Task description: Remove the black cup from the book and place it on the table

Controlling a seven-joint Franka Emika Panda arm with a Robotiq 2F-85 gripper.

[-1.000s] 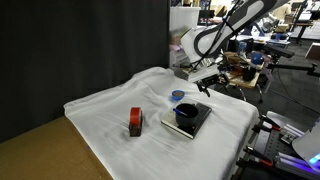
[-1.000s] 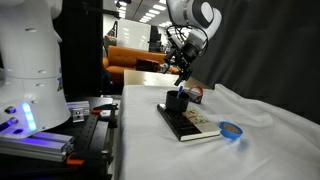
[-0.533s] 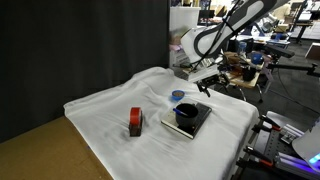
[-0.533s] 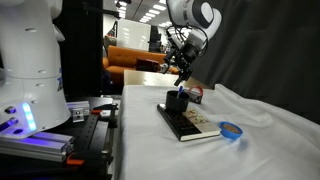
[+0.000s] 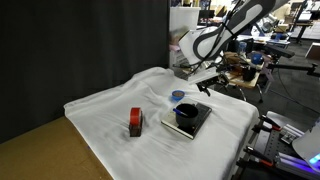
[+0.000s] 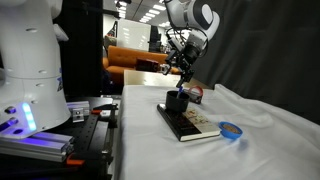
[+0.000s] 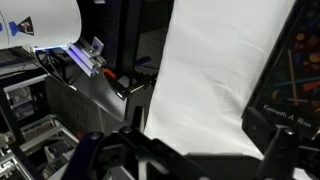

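The black cup point(image 5: 186, 113), small and round, sits on the book point(image 5: 204, 109) right of center in an exterior view. The gripper point(image 5: 209, 80) hangs above and just behind it, jaws spread wide, holding nothing. In the wrist view its 2 dark fingers point(image 7: 88, 150) frame the bottom edge, with the book's dark glossy cover at right. A round blue bowl point(image 5: 177, 96) lies just behind the book. A red and black tape dispenser point(image 5: 135, 122) stands left of it. The table point(image 5: 105, 105) wears wrinkled white cloth, with bare brown wood at lower left.
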